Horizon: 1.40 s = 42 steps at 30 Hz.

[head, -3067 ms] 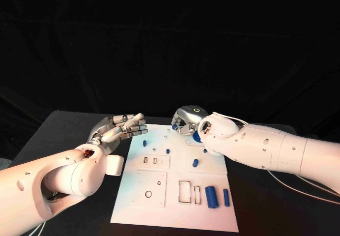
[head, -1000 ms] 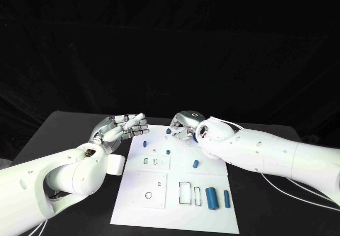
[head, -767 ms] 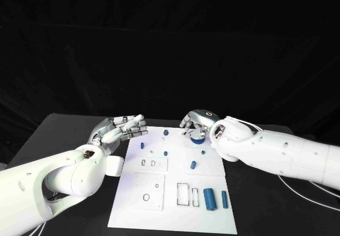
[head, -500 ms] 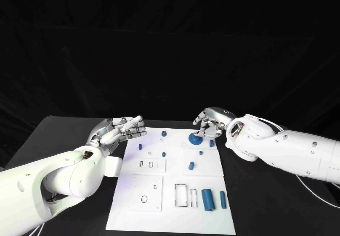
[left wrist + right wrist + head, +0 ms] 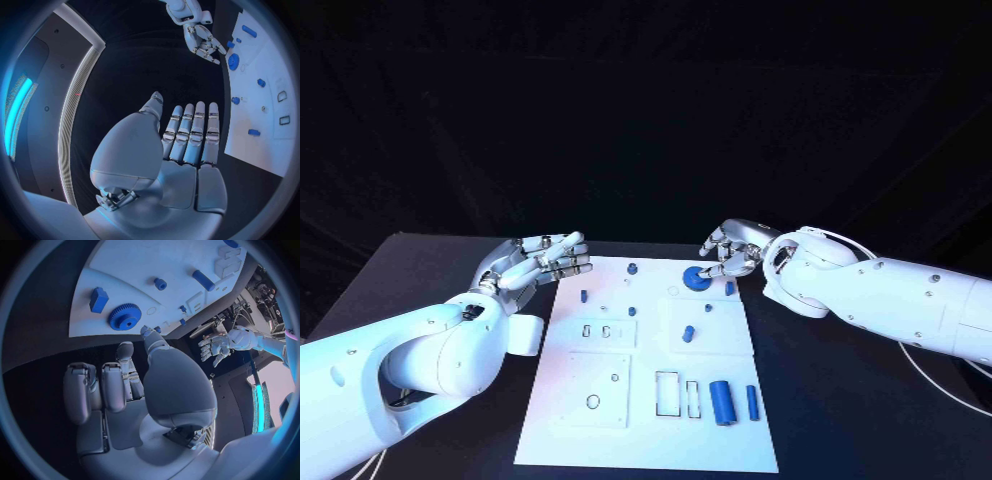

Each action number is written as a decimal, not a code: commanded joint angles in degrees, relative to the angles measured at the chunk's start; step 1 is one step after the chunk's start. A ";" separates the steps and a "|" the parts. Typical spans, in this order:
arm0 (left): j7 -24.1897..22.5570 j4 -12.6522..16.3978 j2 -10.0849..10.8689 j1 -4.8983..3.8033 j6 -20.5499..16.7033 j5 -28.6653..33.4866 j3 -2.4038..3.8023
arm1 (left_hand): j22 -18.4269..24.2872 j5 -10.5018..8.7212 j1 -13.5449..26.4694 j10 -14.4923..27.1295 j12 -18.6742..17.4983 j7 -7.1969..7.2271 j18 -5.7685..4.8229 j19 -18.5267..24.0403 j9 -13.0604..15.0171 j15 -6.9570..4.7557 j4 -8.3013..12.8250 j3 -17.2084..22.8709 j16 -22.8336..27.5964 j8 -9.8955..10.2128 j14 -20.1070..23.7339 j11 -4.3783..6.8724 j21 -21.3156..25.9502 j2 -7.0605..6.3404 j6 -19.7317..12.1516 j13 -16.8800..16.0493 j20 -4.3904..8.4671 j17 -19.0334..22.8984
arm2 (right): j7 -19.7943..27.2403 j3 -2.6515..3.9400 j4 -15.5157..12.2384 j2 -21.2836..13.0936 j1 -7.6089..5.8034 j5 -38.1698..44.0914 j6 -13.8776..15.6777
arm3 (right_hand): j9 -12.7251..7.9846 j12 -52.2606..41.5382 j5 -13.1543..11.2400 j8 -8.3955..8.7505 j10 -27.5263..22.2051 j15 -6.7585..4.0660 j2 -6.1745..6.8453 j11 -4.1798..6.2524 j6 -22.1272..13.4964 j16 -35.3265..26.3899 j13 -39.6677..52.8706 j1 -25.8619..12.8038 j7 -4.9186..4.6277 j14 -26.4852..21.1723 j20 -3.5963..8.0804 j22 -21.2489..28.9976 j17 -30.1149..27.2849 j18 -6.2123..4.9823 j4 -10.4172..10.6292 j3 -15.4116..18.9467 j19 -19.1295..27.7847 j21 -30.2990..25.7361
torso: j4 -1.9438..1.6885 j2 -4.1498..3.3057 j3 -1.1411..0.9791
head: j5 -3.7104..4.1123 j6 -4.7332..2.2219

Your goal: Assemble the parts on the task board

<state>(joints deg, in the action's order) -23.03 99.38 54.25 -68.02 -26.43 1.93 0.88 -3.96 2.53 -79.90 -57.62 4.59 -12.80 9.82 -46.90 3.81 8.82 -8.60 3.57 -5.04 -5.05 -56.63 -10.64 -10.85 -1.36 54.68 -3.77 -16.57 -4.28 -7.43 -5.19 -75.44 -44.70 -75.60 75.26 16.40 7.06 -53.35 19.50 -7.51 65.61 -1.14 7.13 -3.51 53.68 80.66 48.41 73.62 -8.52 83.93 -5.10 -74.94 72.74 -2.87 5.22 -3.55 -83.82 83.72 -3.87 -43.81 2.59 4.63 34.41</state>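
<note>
With nothing being held by either hand, the blue gear (image 5: 692, 274) is being left lying flat near the far right corner of the task board (image 5: 646, 440), the right hand (image 5: 737, 250) being kept just beside it with fingers apart, and the left hand (image 5: 535, 263) being held open off the board's far left corner.

task board (image 5: 610, 345): white | parts: blue, incl. gear (image 5: 694, 276), cylinder (image 5: 720, 402) at lower right of board | table (image 5: 401, 270): black | hands: silver, left hand (image 5: 534, 262), right hand (image 5: 737, 249) | arms: white | backdrop: black
</note>
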 commanded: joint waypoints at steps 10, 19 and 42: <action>-0.36 -0.04 -0.01 -0.08 1.28 -0.30 0.05 | 0.09 0.36 -0.27 0.53 -0.43 -0.24 0.34 0.39 -0.06 0.27 0.42 -0.16 0.29 0.36 0.44 -0.05 0.35 0.17 -0.04 0.04 -0.08 0.12 | -0.35 -0.04 2.21 1.92 0.67 2.34 -3.05 | 0.44 -6.76 0.30 -1.23 2.97 0.45 -0.60 -0.08 -0.43 1.96 7.29 1.58 0.00 3.33 -0.42 -8.16 2.82 0.99 0.59 1.27 -1.24 1.05 | 0.07 0.05 0.05 | -0.09 0.42; -0.30 -0.10 0.01 -0.08 1.29 -0.30 0.05 | 0.10 0.35 -0.25 0.56 -0.47 -0.27 0.33 0.44 -0.06 0.29 0.45 -0.19 0.36 0.40 0.49 -0.07 0.40 0.16 -0.05 0.04 -0.08 0.13 | -0.40 -0.08 2.97 2.93 1.13 3.68 -3.76 | 0.55 -8.48 0.30 -1.53 3.67 0.47 -0.74 -0.08 -0.41 2.49 9.16 1.93 0.01 3.48 -0.45 -8.53 3.74 1.08 0.76 1.58 -1.47 1.29 | 0.02 0.06 0.01 | -0.08 0.54; -0.15 -0.22 -0.01 -0.08 1.33 -0.30 0.05 | 0.10 0.35 -0.25 0.56 -0.47 -0.27 0.33 0.44 -0.06 0.29 0.45 -0.19 0.36 0.40 0.49 -0.07 0.40 0.16 -0.05 0.04 -0.08 0.13 | -0.38 -0.11 5.19 4.16 1.78 5.17 -5.38 | 0.86 -11.26 0.44 -2.39 4.65 0.44 -1.85 0.01 0.17 3.27 12.26 3.78 0.10 3.64 -0.46 -8.90 5.06 1.15 0.52 1.29 -1.64 1.47 | 0.07 0.03 -0.03 | -0.20 0.67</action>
<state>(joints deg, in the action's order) -22.96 99.07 54.31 -68.02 -26.19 1.93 0.88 -3.92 2.53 -79.90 -57.42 4.32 -12.80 9.82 -46.90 3.81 9.02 -8.44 3.41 -5.04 -4.83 -56.42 -10.84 -10.86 -1.36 54.68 -3.78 -16.57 -4.24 -7.62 -5.21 -70.35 -40.58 -74.01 79.33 12.62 7.83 -64.39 19.74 -9.72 69.82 -1.14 5.20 -3.36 53.59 83.69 60.44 76.90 -8.61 83.93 -5.31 -74.91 74.94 -2.14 5.93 -2.22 -84.02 84.86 -3.80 -43.77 2.57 4.42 35.08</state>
